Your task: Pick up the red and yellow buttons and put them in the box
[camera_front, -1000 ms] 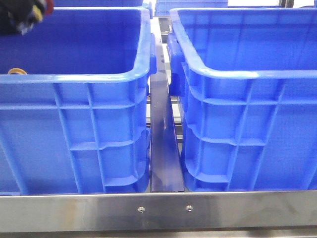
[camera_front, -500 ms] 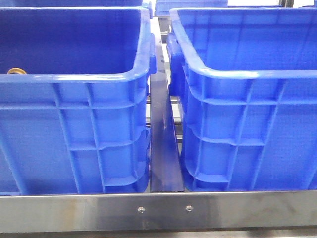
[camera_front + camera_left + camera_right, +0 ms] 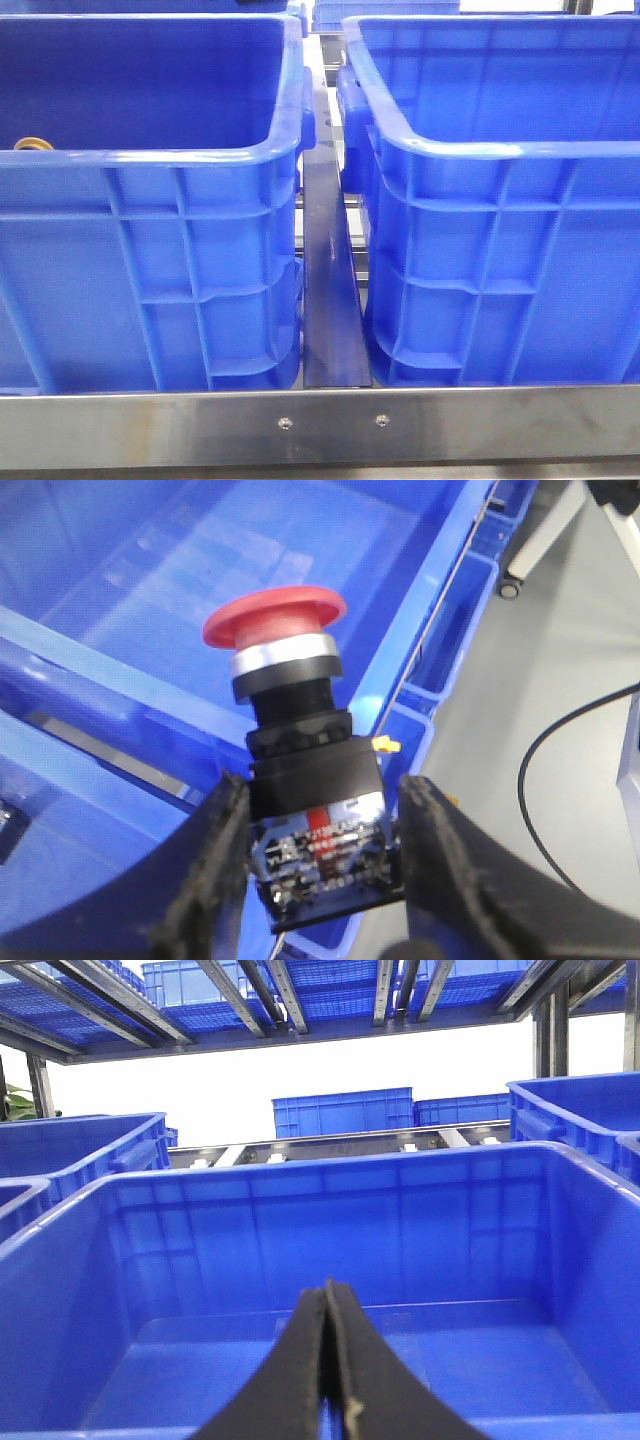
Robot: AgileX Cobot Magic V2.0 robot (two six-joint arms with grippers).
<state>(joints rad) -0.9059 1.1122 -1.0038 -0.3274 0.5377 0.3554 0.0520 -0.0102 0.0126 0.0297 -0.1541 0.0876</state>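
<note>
The red button, a red mushroom cap on a black body with a silver collar, is held by its lower block in my left gripper, above the rim of a blue crate. The yellow button just shows over the near rim inside the left crate. To its right stands a near-identical crate; I cannot tell which of them is the box. My right gripper is shut on nothing, pointing into a blue crate. Only a dark bit of a gripper shows at the top edge of the front view.
A dark metal rail runs between the two crates, and a steel edge crosses in front of them. A black cable lies on the grey floor beside the crate. More blue crates stand behind on racks.
About three seconds ago the left gripper with the red button was at the top left of the front view, over the left crate. It then left that view.
</note>
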